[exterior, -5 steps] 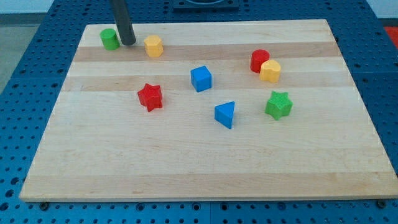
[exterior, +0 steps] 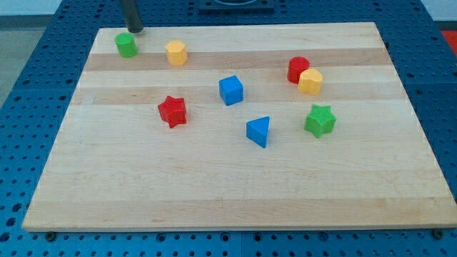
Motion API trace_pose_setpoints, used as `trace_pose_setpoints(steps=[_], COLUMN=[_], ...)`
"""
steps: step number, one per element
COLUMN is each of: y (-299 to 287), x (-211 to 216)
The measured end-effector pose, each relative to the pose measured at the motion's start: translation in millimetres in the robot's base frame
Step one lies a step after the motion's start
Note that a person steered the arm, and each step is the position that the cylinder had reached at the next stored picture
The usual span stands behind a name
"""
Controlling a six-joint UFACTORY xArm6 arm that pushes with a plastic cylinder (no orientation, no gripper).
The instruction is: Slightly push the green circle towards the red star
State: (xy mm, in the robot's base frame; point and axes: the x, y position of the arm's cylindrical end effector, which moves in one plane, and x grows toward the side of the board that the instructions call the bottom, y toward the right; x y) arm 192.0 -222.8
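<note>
Camera view: upright green circle [exterior: 126, 45].

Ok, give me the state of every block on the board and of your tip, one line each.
my tip: just above the green circle, at the board's top edge
green circle: upright, alone
yellow block: upright, alone
red star: flat, alone
blue cube: alone
red cylinder: touching yellow block
blue triangle: alone
green star: alone
</note>
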Motion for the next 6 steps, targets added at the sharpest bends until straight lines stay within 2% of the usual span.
trace_pose_setpoints(steps=[3,6], y=[-53.8,-39.4], x=[1.6,11.2])
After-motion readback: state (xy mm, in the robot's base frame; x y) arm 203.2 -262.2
